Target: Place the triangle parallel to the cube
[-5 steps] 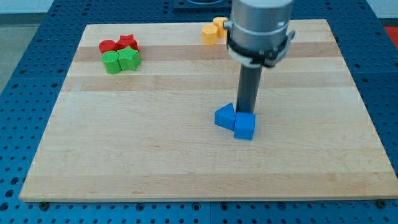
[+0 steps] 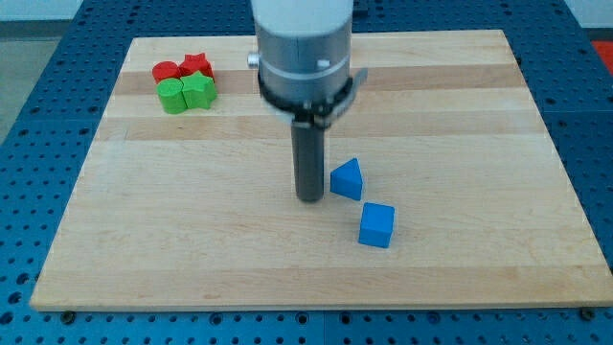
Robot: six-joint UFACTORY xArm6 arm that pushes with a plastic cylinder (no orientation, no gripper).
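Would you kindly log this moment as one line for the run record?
my tip: on board, just left of blue triangle | blue cube: below-right of triangle, apart | red and green blocks: top-left

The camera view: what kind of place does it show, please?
Probably a robotics lab bench. A wooden board lies on a blue perforated table, and small blocks, such as the blue triangle and blue cube, sit beside my tip.

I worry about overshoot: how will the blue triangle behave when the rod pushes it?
The blue triangle sits flat on the smooth wooden board, so it probably slides rather than rolls. It looks small and rigid, likely light. With my tip at its left, an off-centre push may spin it.
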